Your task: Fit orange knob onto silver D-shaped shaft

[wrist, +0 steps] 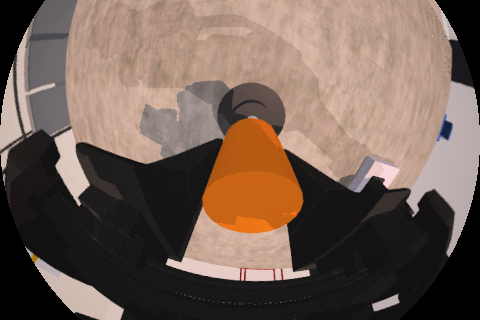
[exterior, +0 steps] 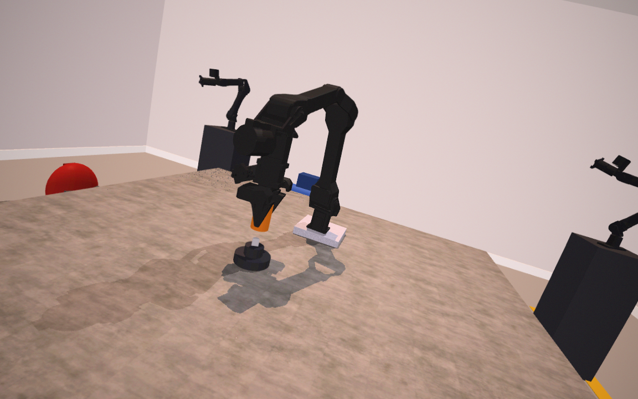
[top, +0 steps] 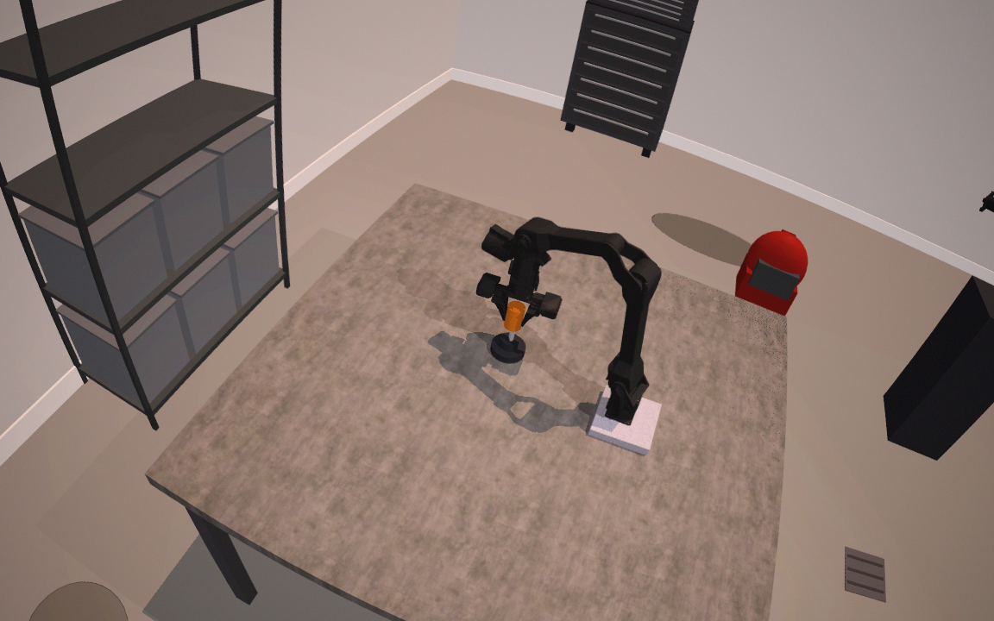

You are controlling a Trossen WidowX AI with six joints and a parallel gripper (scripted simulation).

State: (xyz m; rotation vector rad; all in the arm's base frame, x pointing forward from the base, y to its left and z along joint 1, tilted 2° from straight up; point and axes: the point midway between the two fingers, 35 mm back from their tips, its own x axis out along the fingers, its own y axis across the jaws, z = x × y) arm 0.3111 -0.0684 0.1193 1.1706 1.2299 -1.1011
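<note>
My gripper is shut on the orange knob and holds it upright in the air. The knob hangs just above the silver D-shaped shaft, with a small gap between them in the exterior view. The shaft stands on the round dark pedestal on the table. In the wrist view the knob covers only the near part of the pedestal and hides the shaft. The knob's hole is hidden underneath it.
The arm's white base plate sits on the table to the right of the pedestal. A red helmet lies beyond the table's far edge. A shelf rack with grey bins stands to the left of the table.
</note>
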